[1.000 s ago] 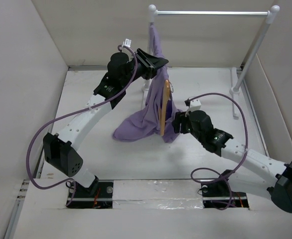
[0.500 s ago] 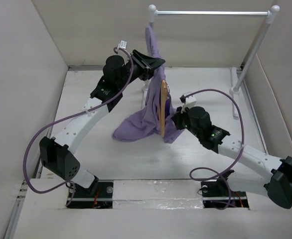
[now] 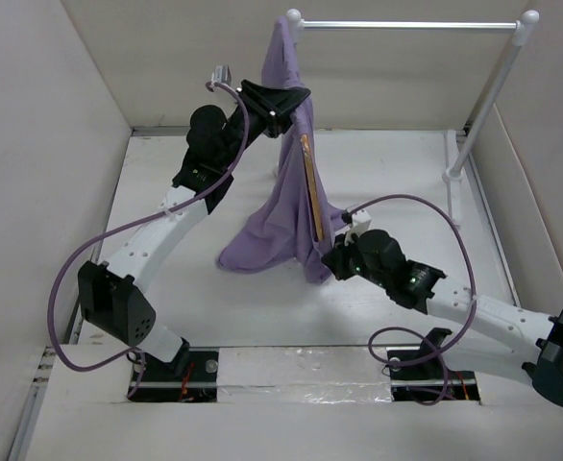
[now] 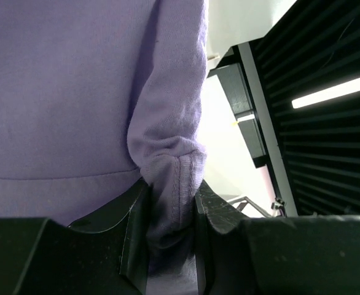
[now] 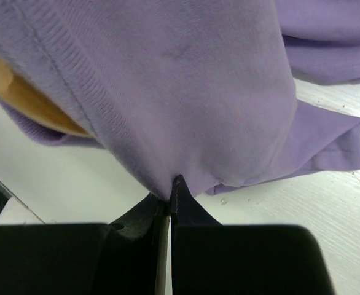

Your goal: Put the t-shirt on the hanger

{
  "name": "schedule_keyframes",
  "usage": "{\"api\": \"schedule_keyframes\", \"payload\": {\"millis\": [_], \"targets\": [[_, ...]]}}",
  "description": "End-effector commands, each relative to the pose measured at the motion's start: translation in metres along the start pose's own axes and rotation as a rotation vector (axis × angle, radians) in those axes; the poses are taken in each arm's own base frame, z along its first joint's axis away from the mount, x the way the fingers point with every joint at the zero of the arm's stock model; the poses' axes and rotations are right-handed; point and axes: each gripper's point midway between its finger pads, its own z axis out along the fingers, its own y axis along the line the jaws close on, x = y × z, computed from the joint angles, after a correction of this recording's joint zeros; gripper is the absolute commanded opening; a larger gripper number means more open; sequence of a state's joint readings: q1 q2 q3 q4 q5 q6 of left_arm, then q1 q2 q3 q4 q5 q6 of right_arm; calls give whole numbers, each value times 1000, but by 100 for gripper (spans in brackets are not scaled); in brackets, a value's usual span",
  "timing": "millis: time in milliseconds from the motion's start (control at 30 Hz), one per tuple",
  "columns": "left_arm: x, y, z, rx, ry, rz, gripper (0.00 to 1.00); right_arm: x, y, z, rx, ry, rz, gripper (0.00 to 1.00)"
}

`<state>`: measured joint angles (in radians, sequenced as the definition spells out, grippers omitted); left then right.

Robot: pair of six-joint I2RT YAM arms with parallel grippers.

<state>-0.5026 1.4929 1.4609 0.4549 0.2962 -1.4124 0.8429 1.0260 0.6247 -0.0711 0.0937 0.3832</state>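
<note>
We have the left gripper (image 3: 283,104) clamped on the shirt (image 3: 272,221) above and the right gripper (image 3: 331,260) clamped below, the hanger (image 3: 311,187) slanting between them

The left arm (image 3: 157,230) rises from its base at the near left and reaches up and back, wrist raised high, with the left hand (image 3: 280,104) clamped on a bunched fold of the t-shirt (image 3: 281,211). The right arm (image 3: 474,309) stretches low toward the centre, and the right hand (image 3: 331,261) has its fingers pressed together, pinching a low fold of the same fabric
</note>
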Motion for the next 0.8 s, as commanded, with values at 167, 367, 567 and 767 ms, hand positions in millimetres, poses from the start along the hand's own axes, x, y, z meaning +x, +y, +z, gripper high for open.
{"api": "schedule_keyframes", "payload": {"millis": [167,367,567,767], "targets": [[-44,-112,-11,318,-210,151,0,51,7,-19,-3,175,9,0],[-57,-78,-4,223,-286,272,0,29,21,-52,-47,153,46,0],[-47,-51,12,197,-212,297,0,2,39,-73,-82,191,47,0],[-8,29,1,43,-79,200,0,-69,79,-85,-164,133,19,0]]}}
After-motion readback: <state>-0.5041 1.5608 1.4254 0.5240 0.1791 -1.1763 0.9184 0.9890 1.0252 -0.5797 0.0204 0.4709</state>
